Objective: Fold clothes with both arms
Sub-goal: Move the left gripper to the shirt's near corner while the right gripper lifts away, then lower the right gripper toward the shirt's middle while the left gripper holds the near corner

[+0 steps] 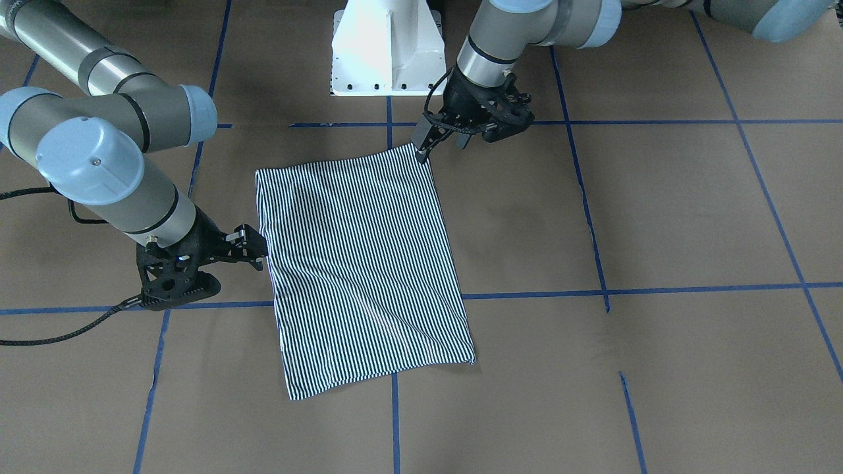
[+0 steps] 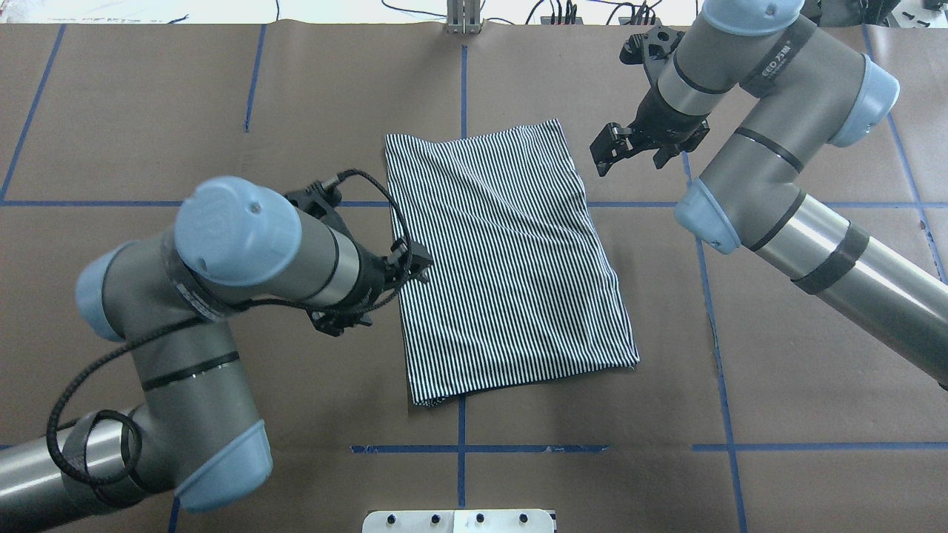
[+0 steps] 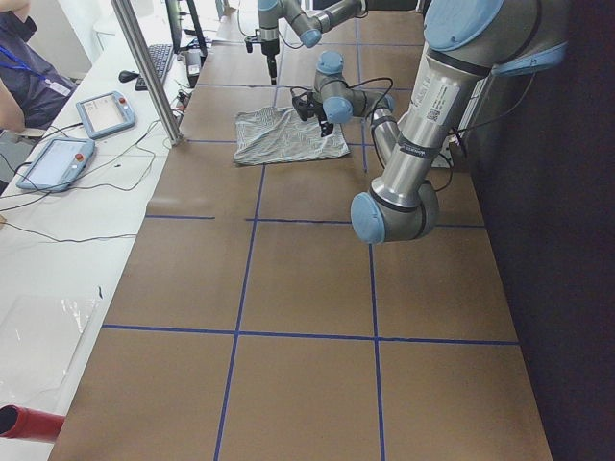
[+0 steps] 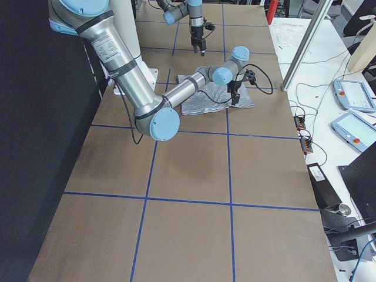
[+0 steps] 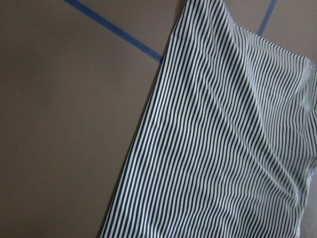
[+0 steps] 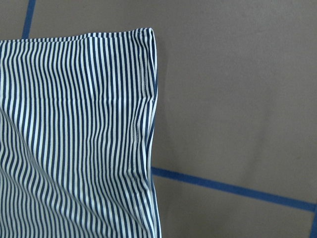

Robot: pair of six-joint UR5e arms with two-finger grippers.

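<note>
1. The shirt [image 2: 511, 266] lay flat on the brown counter [image 2: 778, 333], folded to a striped rectangle. A few soft creases ran across the mid. No collar or sleeves were on show.
2. My left fingers [image 2: 418, 260] hung at the shirt's left edge, abt halfway along in the overhead view. They looked spread, w/ nothing pinched btwn them.
3. The front view put those tips by the shirt corner nearest the white base [image 1: 385, 46], so I couldn't tell the exact spot along that edge.
4. My right fingers [image 2: 601, 152] hovered just off the shirt's right edge, toward the far corner in the overhead view. They were released too, w/ no cloth in them.
5. Both wrist cams looked down on a shirt edge and the bare counter beside it.
6. Blue tape lines [image 6: 233, 186] crossed the counter, and one ran under the shirt lengthwise.
</note>
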